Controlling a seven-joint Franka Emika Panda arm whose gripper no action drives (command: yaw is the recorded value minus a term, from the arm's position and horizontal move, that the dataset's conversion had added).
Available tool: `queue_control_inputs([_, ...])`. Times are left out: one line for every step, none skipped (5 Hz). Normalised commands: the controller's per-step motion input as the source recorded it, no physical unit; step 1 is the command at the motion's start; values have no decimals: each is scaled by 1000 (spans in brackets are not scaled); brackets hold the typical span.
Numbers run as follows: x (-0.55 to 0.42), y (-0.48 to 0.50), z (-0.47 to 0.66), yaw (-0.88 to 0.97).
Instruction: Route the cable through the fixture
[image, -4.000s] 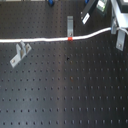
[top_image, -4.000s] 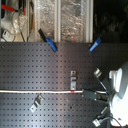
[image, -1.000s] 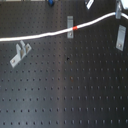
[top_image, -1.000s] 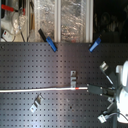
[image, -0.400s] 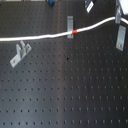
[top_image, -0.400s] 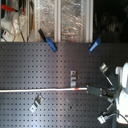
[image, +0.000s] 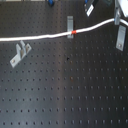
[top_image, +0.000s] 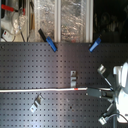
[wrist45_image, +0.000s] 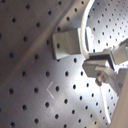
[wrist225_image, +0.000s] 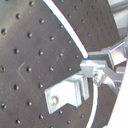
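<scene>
The cable (image: 40, 37) is a long thin white cord that runs across the black pegboard from the first exterior view's left edge up to its top right. Its red band (image: 73, 33) lies just in front of a small grey upright fixture (image: 70, 22), beside it. In the second exterior view the cable (top_image: 45, 90) runs just below that fixture (top_image: 74, 77), with the red band (top_image: 75, 88) near it. My gripper (top_image: 94, 92) is shut on the cable's end and also shows in the first exterior view (image: 118, 17). In the second wrist view the cable (wrist225_image: 67, 30) leads into the fingers (wrist225_image: 97, 69).
Other grey brackets stand on the board: one in the first exterior view's left (image: 20, 53) and one at its right edge (image: 120, 37). Two blue clamps (top_image: 50, 43) (top_image: 96, 44) sit at the board's far edge in the second exterior view. A bracket (wrist45_image: 70, 42) is close to the fingers.
The held end of the cable, lifted a second ago, is now a little higher, and the red band is still just beside the fixture. The gripper has stayed shut on the cable.
</scene>
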Motion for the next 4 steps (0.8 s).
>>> queue_control_inputs([-166,381,335,-234])
queue_control_inputs([-39,377,67,0])
queue_control_inputs([151,223,5,34])
queue_control_inputs([-7,209,307,0])
